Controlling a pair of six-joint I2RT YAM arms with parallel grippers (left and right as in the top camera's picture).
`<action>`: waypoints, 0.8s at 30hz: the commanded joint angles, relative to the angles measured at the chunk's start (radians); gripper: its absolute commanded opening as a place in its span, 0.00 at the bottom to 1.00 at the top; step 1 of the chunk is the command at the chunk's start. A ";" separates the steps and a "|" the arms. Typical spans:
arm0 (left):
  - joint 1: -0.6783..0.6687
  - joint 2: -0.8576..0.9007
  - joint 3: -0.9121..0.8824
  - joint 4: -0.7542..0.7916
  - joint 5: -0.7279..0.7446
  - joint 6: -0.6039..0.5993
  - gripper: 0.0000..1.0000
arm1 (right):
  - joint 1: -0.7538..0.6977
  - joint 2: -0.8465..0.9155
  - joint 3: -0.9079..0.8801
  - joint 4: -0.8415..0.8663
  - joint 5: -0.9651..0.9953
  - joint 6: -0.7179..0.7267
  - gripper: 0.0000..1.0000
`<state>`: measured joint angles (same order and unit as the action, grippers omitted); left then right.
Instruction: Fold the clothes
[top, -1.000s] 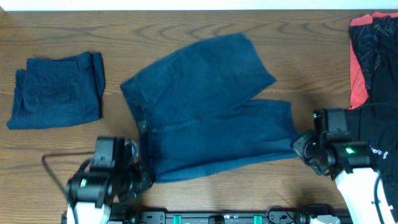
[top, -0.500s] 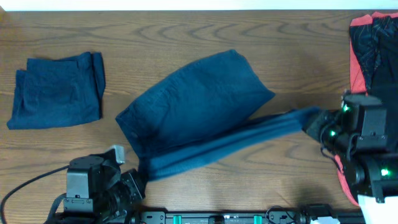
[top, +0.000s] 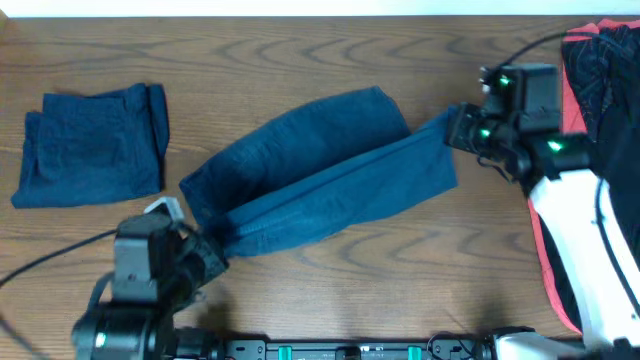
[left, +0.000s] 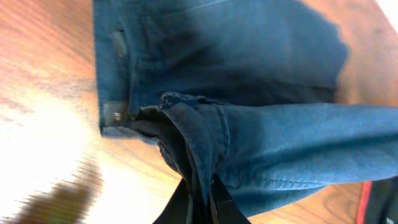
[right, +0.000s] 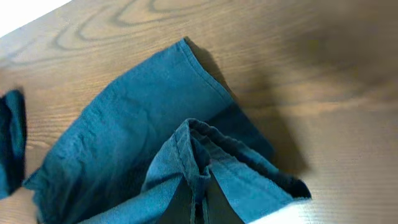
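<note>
The clothes (top: 330, 160) come in three lots on the wood-grain worktop (top: 400, 280): one pair of navy shorts (left: 267, 143) at the centre, one folded navy piece (top: 95, 145) at 10 o'clock, and one heap of black and coral-red garments (top: 590, 60) at the 2 to 3 o'clock edge. Two arms work the shorts. Nearest, at 7 o'clock, the left jaws are pressed together on a bunched corner by the waistband, the cloth gathered into thick ridges between them. From there the shorts run as a long slanted band towards 2 o'clock, one leg doubled over the other, which spreads wider beneath it. The fabric is matte, soft and woven, with a stitched hem and a flat waistband carrying a small tab. At 2 o'clock the right jaws pinch the hem of the upper leg, its edge puckered into folds. The far folded piece is a neat, roughly square stack; the heap beyond is rumpled.
</note>
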<state>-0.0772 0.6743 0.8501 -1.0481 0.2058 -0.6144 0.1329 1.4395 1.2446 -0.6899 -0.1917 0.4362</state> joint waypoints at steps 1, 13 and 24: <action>0.013 0.078 -0.044 0.016 -0.202 -0.013 0.06 | -0.004 0.057 0.037 0.077 0.184 -0.066 0.01; 0.015 0.396 -0.047 0.242 -0.394 -0.053 0.06 | 0.070 0.218 0.037 0.296 0.191 -0.101 0.01; 0.027 0.631 -0.047 0.384 -0.489 -0.111 0.06 | 0.108 0.348 0.037 0.401 0.191 -0.101 0.01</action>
<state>-0.0765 1.2778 0.8127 -0.6590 -0.1314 -0.6853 0.2504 1.7668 1.2488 -0.3145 -0.1261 0.3546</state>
